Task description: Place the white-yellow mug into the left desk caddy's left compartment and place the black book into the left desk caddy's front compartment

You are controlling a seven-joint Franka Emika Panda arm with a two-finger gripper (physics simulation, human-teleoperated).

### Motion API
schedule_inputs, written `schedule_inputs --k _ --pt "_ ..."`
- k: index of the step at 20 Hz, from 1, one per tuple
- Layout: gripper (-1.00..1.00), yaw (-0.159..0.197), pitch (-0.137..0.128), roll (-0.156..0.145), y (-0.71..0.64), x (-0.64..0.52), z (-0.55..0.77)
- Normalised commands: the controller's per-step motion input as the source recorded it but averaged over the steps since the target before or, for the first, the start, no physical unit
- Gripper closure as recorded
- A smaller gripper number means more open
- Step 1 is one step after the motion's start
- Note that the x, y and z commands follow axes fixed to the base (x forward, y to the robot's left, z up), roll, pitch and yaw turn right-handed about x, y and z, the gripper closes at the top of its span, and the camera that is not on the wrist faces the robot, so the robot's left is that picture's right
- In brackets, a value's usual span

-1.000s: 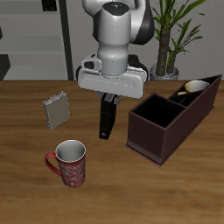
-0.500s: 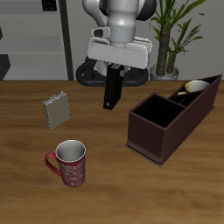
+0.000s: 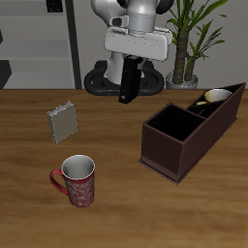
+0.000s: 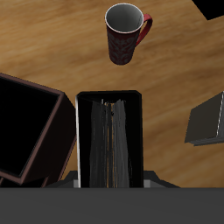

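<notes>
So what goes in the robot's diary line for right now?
gripper: shut on black book | book: lifted above table | white-yellow mug: in left desk caddy | next: front compartment

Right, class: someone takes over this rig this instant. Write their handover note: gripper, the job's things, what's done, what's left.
Gripper: shut on the black book, held upright, clear of the table, beside the left desk caddy.
White-yellow mug: already in the caddy's far end section.
Done: mug placed, book picked up.
Left: carry the book over the caddy and lower it into the front compartment.
Red mug and grey booklet: leave alone.
</notes>
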Motion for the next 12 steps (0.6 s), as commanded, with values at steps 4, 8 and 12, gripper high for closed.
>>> schedule_inputs --k 4,8,12 --pt "1.0 -0.019 -0.028 -0.048 0.12 -0.44 -0.16" --pt "1.0 0.006 -0.067 -0.046 0.14 -0.44 -0.11" --pt "1.0 -0.066 -0.029 0.019 0.34 -0.4 -0.12"
